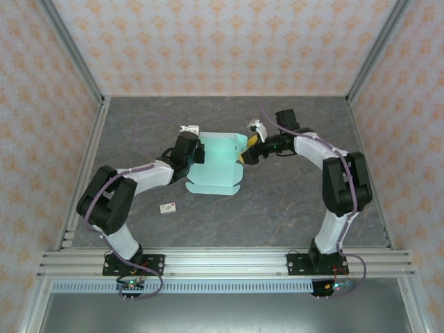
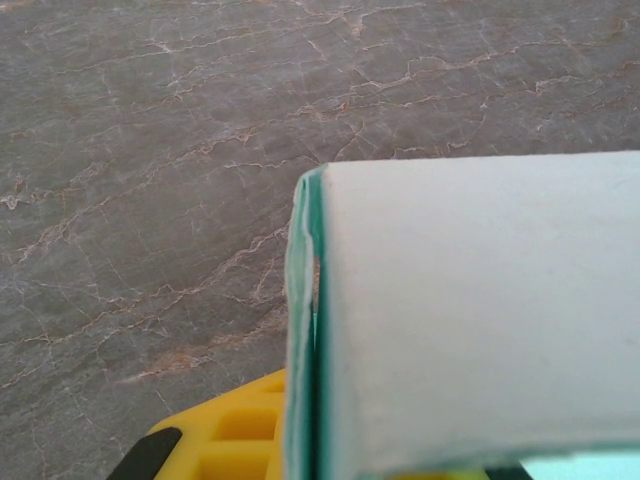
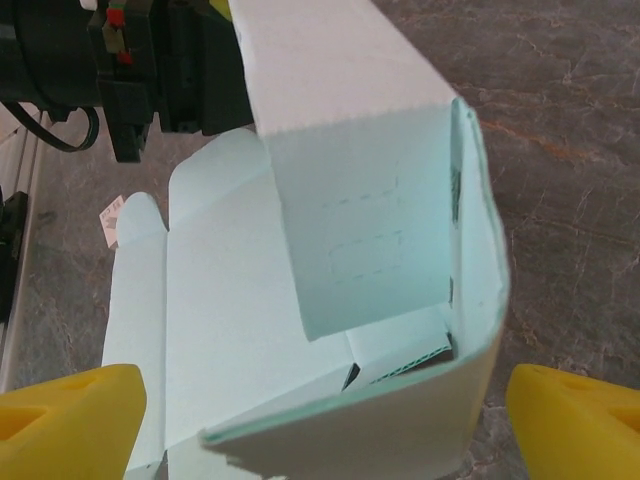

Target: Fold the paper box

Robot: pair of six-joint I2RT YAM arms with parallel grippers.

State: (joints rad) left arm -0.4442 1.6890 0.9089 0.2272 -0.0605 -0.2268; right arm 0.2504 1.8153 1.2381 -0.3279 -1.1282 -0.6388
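Note:
The paper box, pale mint-blue card, lies partly formed at mid-table with walls raised and flaps spread toward the front. My left gripper is shut on its left wall. In the left wrist view that wall stands edge-on right against the camera, beside one yellow finger. My right gripper is open at the box's right end. In the right wrist view its yellow fingertips stand wide apart on either side of the box's near wall, and an inner flap leans into the box.
A small white tag lies on the grey marble-patterned table in front of the left arm. Metal frame posts and patterned walls enclose the table. The left arm's black wrist sits just beyond the box in the right wrist view.

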